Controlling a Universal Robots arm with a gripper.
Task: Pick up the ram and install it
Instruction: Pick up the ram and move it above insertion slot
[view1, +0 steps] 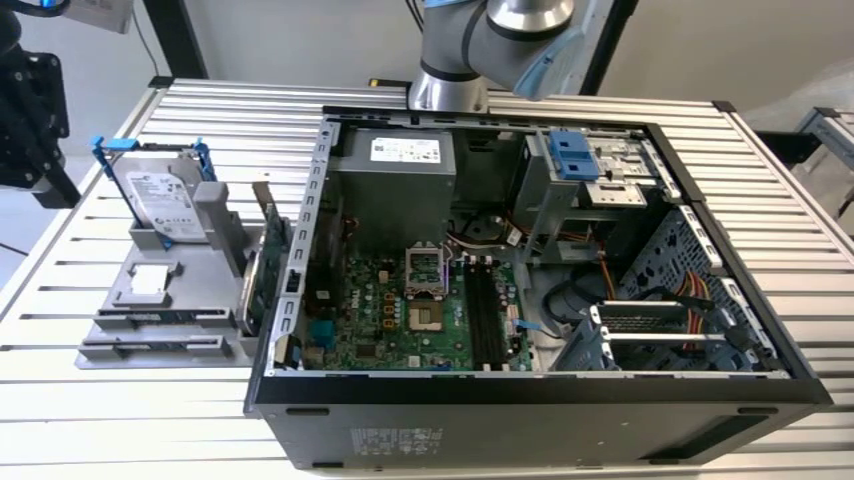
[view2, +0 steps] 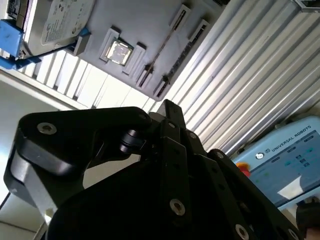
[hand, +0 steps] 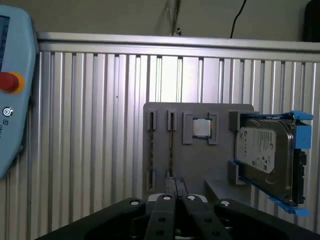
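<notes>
Ram (hand: 171, 145) sits edge-on in grey holder (hand: 200, 160), dead ahead of hand (hand: 175, 184), well apart. Hand is closed and holds nothing.

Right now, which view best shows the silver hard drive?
First wrist view: the silver hard drive in its blue bracket shows whole, label toward the camera. Exterior view: the drive whole but oblique. Second wrist view: the drive cut off by the frame.

Robotics lab workbench.
Opened computer case (view1: 534, 425) on a slatted aluminium table (view1: 134, 420), robot arm (view1: 454, 50) at its far edge, teach pendant (hand: 12, 125) nearby.
</notes>
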